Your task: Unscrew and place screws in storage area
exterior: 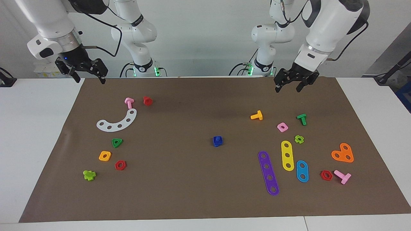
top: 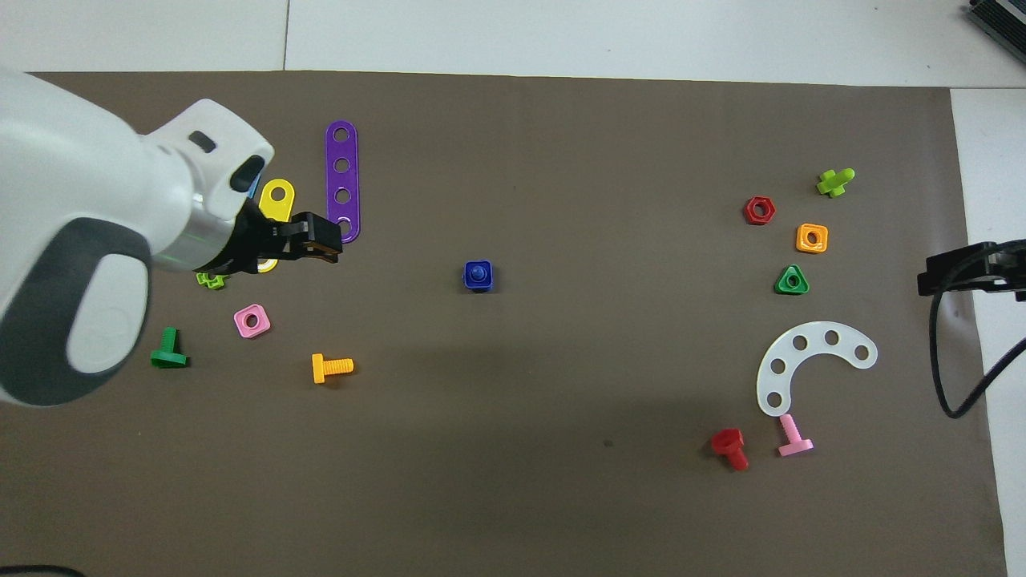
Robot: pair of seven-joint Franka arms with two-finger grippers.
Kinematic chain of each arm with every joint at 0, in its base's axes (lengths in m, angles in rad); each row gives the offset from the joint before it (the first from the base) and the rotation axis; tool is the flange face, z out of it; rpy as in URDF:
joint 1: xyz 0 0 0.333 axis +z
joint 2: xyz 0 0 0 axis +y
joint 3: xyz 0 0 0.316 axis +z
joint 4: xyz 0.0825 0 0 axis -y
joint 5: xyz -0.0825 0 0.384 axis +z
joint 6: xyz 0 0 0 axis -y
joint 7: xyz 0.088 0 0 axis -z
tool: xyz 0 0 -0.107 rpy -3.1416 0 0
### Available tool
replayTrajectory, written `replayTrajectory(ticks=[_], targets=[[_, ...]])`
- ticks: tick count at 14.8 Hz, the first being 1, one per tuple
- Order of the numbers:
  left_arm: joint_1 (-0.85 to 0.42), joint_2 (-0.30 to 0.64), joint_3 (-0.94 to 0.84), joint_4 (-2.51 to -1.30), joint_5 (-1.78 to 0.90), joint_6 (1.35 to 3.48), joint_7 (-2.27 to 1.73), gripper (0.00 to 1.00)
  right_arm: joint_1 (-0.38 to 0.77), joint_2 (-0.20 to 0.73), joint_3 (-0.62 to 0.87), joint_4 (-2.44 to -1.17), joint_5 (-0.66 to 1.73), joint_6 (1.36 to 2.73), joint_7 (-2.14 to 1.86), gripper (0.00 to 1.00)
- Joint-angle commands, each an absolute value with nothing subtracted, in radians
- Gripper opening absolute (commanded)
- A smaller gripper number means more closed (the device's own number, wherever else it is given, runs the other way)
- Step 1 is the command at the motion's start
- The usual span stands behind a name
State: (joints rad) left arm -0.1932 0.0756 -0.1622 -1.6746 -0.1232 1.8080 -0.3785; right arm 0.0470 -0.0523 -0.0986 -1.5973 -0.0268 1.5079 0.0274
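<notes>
One blue bolt-and-nut (exterior: 217, 141) stands mid-mat, well apart from both claws. Two red hexagonal nuts (exterior: 120, 165), two pink bolts (exterior: 129, 102). Left claw (exterior: 291, 87) and right claw (exterior: 90, 79) hang high, one over the mat's left part, one by its right edge, fingers apart, empty.

- A brown paper mat (exterior: 205, 192) covers the white table (exterior: 32, 128).
- A white plastic curved strip with holes (exterior: 118, 122) lies on the mat toward the right arm's end.
- A pink plastic bolt (exterior: 129, 102) lies just beside the curved strip, nearer the robots, and a red plastic bolt (exterior: 147, 100) lies near it.
- A dark green triangular nut (exterior: 117, 142), an orange square nut (exterior: 105, 156) and a red hexagonal nut (exterior: 120, 165) lie farther from the robots than the curved strip.
</notes>
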Motion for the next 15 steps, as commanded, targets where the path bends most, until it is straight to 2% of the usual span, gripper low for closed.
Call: replayTrajectory(ticks=[1, 2, 9, 12, 15], targets=[[-0.285, 0.204, -0.143, -1.62, -0.123, 1.925, -0.477, 0.96, 0.04, -0.074, -0.094, -1.623, -0.015, 1.519, 0.035, 1.0], [-0.296, 0.216, -0.146, -1.62, -0.123, 1.972, -0.482, 0.96, 0.04, -0.074, -0.094, -1.621, -0.015, 1.519, 0.035, 1.0], [-0.451, 0.466, -0.133, -1.548, 0.0, 2.141, -0.595, 0.95, 0.04, -0.074, -0.094, -1.621, -0.015, 1.519, 0.035, 1.0], [-0.465, 0.503, -0.135, -1.555, 0.044, 2.187, -0.597, 0.93, 0.04, -0.074, -0.094, -1.621, -0.015, 1.519, 0.035, 1.0], [-0.468, 0.505, -0.137, -1.614, 0.087, 2.253, -0.588, 0.91, 0.04, -0.074, -0.094, -1.623, -0.015, 1.519, 0.035, 1.0]])
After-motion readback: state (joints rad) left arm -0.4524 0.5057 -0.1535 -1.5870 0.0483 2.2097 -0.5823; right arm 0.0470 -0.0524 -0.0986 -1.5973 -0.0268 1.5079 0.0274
